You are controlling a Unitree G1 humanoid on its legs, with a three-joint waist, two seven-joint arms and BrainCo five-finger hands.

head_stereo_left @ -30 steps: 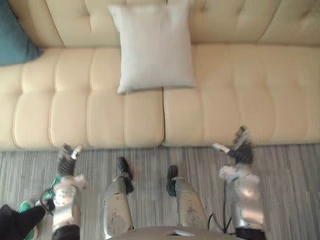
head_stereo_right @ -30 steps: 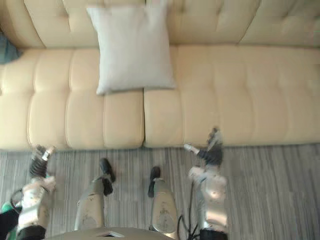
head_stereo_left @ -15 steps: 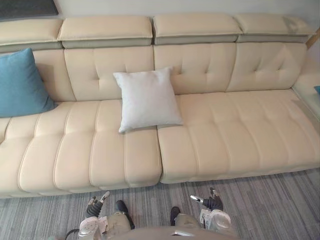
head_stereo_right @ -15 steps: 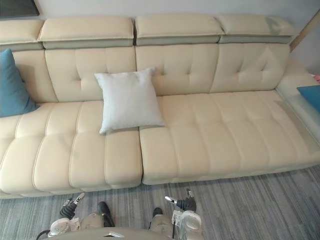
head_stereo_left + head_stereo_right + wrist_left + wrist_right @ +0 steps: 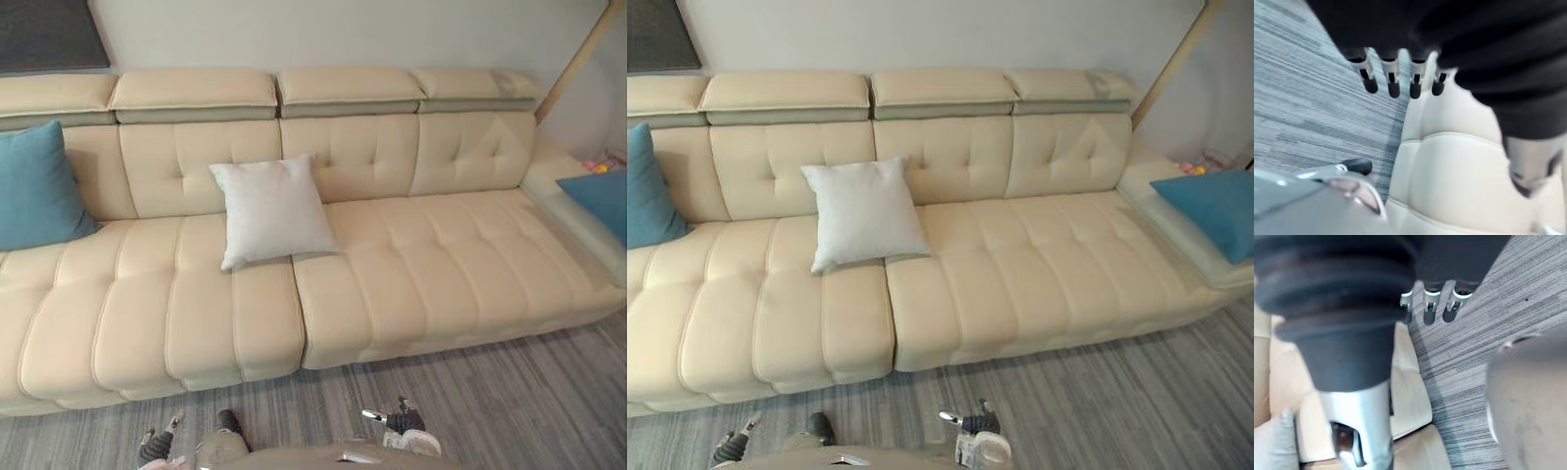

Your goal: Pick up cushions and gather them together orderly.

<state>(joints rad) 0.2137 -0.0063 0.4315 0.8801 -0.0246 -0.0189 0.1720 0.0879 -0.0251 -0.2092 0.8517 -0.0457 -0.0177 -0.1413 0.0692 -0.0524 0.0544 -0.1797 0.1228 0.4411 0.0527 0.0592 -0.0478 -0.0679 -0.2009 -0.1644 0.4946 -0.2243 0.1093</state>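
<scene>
Starting from the fingers [image 5: 1394, 84]: on the left hand [image 5: 157, 447] they're straight and loosely spread, thumb off to one side, nothing in them. Same deal on the right hand [image 5: 402, 424], fingers [image 5: 1429, 311] relaxed and apart, holding nothing. Both hands hang low over the grey striped carpet floor [image 5: 509, 392], just in front of the cream tufted leather sofa [image 5: 441, 255] and well short of any cushion.

Moving out to the cushions, all three are on the sofa and well apart:
- The white square fabric cushion [image 5: 272, 210] leans back against the backrest near the middle. Its lower edge sits on the seat right about where two seat sections meet.
- The teal square fabric cushion [image 5: 34, 186] is propped the same way at the far left end.
- The blue fabric cushion [image 5: 1210, 211] lies flatter on the low end section at the far right.

My read is that nothing's been gathered yet, and the hands are empty and low because the robot is standing back to take in the whole sofa.

The white one is straight ahead, so it seems the natural first grab. It's soft, so it'll probably sag if pinched at one corner. Can't tell where the pile is meant to go.
</scene>
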